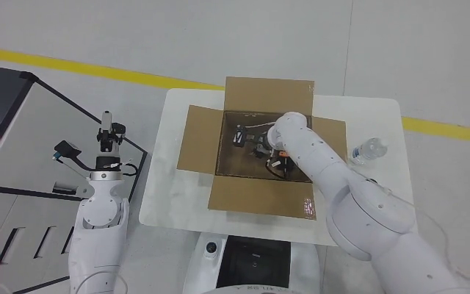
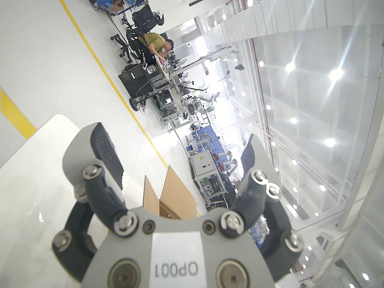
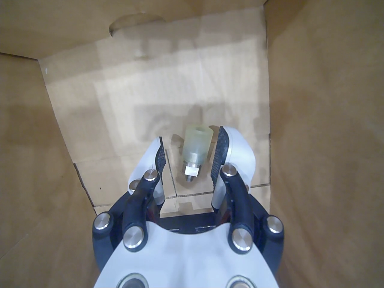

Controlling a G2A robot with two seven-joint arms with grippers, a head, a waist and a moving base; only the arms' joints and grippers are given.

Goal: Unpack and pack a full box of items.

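A small fitting (image 3: 195, 154) lies on its side on the cardboard floor, just below the middle of the right wrist view. It has a pale, translucent cylinder body with a hollow end, and a metal hex nut and short threaded stud at the other end. It looks smooth, round and likely to roll. The right hand (image 3: 190, 151) straddles it, released, with a ribbed pad on either side. Neither pad seems to touch it, though the pad toward the right of the frame sits closer. This reads as the unpacking half of the job, at the moment just before a grasp. The next move calls for closing squarely on the cylinder body rather than the thin stud. After that comes a straight lift, since the walls of the box (image 3: 315, 91) stand close to the hand on the right of the frame. In the top view the box sits at the centre with its flaps folded out, on a white worktop (image 1: 183, 198), and a clear bottle (image 1: 369, 150) lies on the worktop just right of it. The left hand (image 2: 177, 148) hangs off the worktop at the left of the top view, fingers spread and holding nothing.
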